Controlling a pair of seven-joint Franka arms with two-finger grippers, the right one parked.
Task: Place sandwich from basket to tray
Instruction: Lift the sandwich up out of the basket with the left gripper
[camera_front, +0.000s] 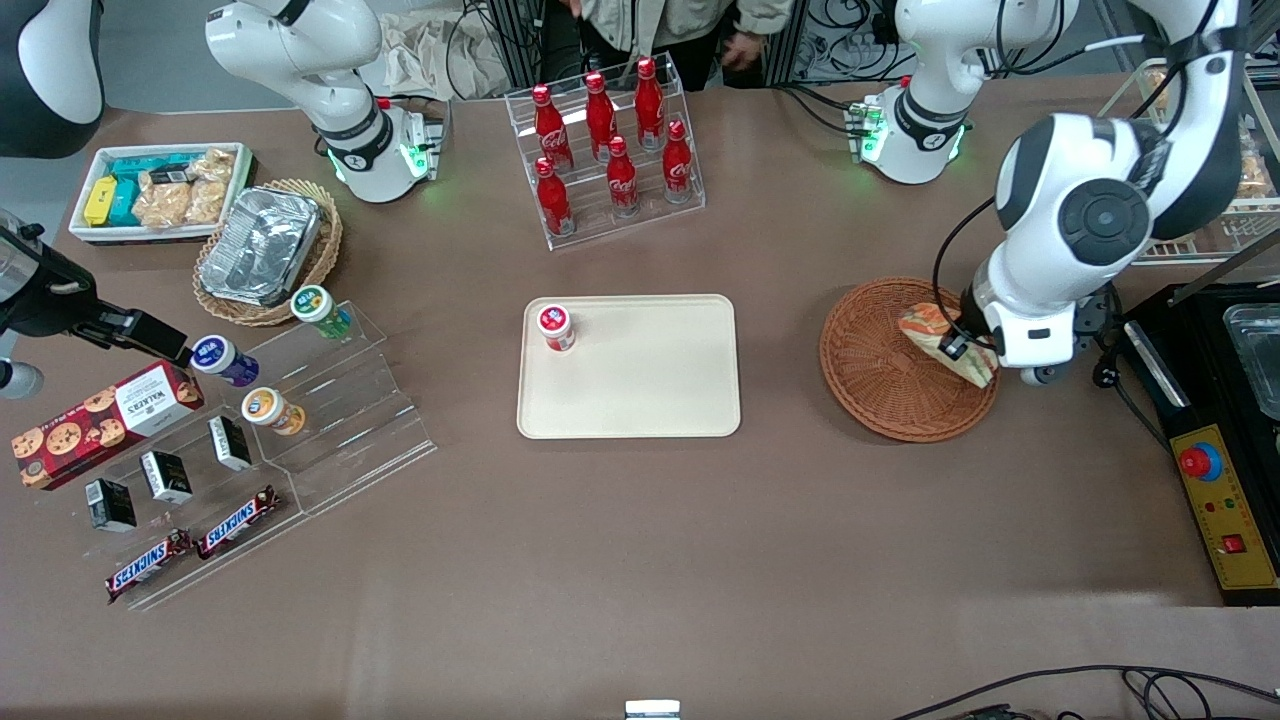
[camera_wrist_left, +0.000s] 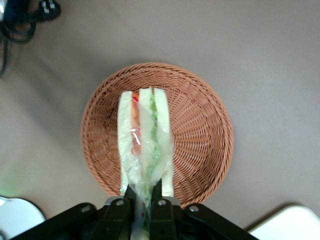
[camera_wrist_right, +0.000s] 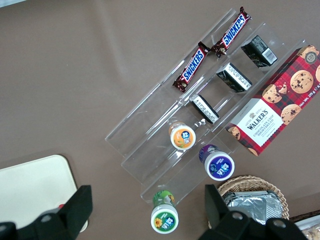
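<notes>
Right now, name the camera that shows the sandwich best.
Left wrist view: the sandwich hangs unobstructed in the hand above the basket. In the front view the arm partly hides it; the right wrist view misses it.

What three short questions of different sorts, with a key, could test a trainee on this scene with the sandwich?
1. True or false: the sandwich is held in the hand.
2. What stands on the tray?
3. Over which thing is the sandwich now: A the tray, B the basket, C the bottle rack?

Key:
1. True; the fingers are shut on its wrapped edge.
2. A small red-lidded cup, near one corner.
3. B
</notes>
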